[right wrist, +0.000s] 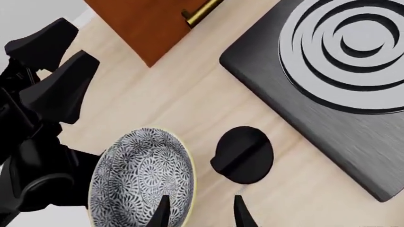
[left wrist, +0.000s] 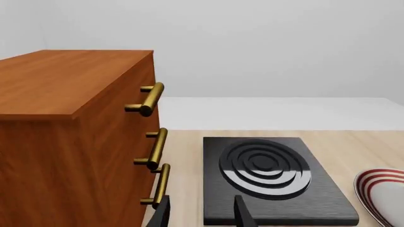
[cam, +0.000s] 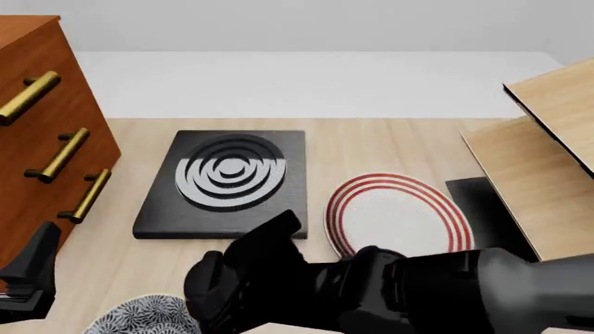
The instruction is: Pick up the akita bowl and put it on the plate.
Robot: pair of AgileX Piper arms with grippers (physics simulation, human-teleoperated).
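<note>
The right gripper (right wrist: 198,213) is seen with its two fingertips parted and nothing between them, poised just over the near edge of the akita bowl (right wrist: 142,182); one tip appears above the pale rim, the other outside it over bare wood. The bowl sits upright on the table (right wrist: 189,109), not yet lifted, at the near left of the front view (cam: 149,316), partly cut off there by the picture's bottom edge. A round black shadow-like patch lies just beside the bowl.

The step in hand is judged to be the approach for a rim grasp. It would be done well if the wall of the bowl were straddled squarely, one finger inside and one outside, and the descent finished before any closing, so that the rim is not nudged aside.

The left gripper (left wrist: 202,215) is held with its fingers apart and empty, near the drawer cabinet (cam: 37,139) and facing the black slab (cam: 227,181).

The plate (cam: 394,216) lies to the right of that slab, well apart from the bowl. A lift high enough to clear the slab's corner would be advisable for the carry.
</note>
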